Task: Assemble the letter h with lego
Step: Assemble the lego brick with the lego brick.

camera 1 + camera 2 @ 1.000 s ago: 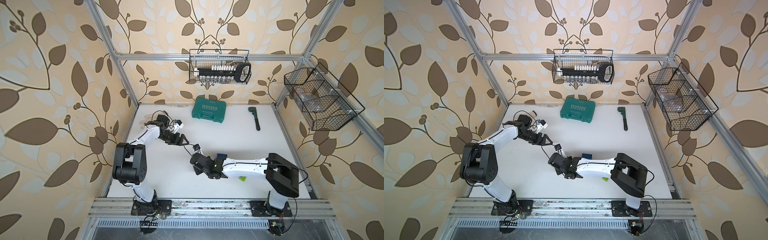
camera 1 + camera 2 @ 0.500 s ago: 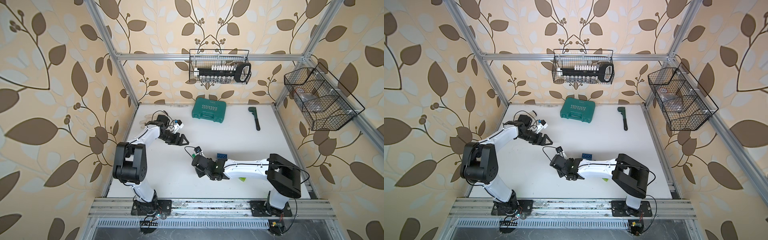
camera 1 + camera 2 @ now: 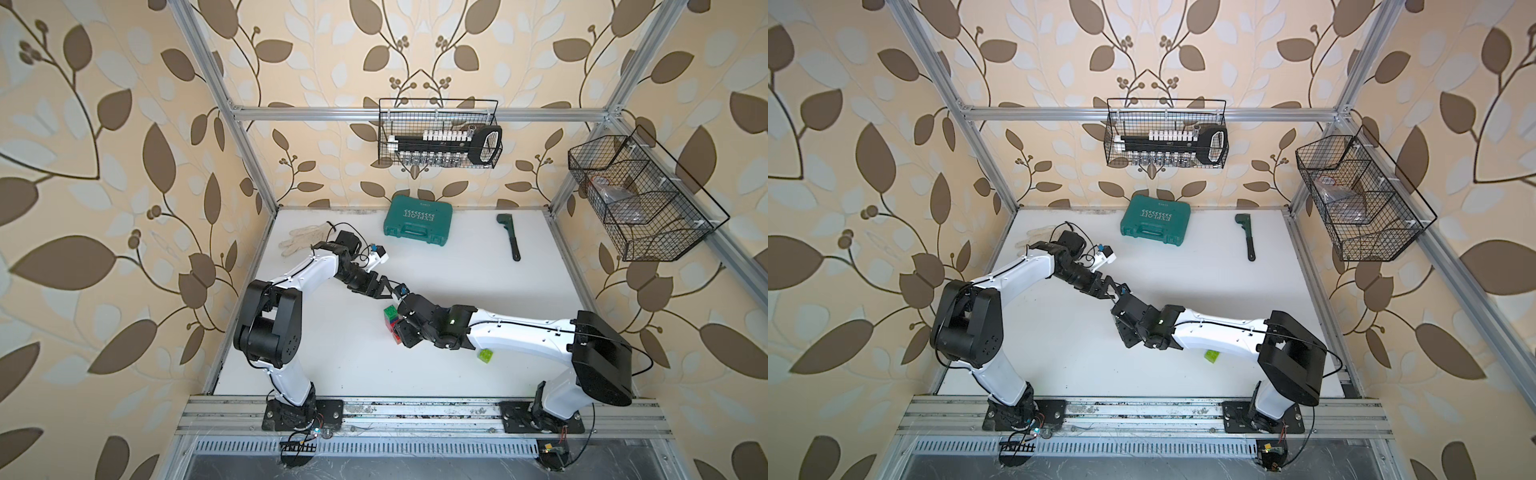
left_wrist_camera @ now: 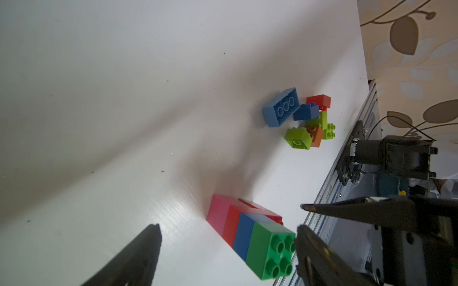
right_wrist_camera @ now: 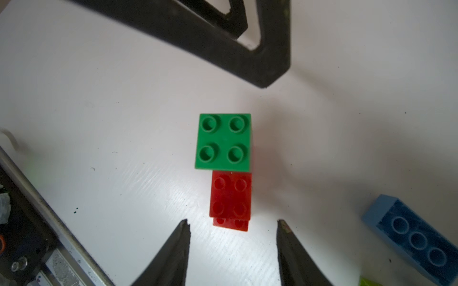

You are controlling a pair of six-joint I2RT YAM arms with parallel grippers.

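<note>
my arm shells (image 3: 519,338): white, smooth
my joints (image 3: 270,328): black, boxy
my fingers (image 5: 171,257): black, tapered, scuffed tips
my cables (image 3: 523,326): thin, black
my base plates (image 3: 332,411): black, screwed

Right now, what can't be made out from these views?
- Brick stack: in the right wrist view the green top brick hides the layers under it.
- Loose bricks: in both top views the right arm covers them; only a lime brick shows.
- Long blue brick: cut off by the frame edge in the right wrist view.
- Side-wall basket contents: too small behind mesh in both top views.
</note>
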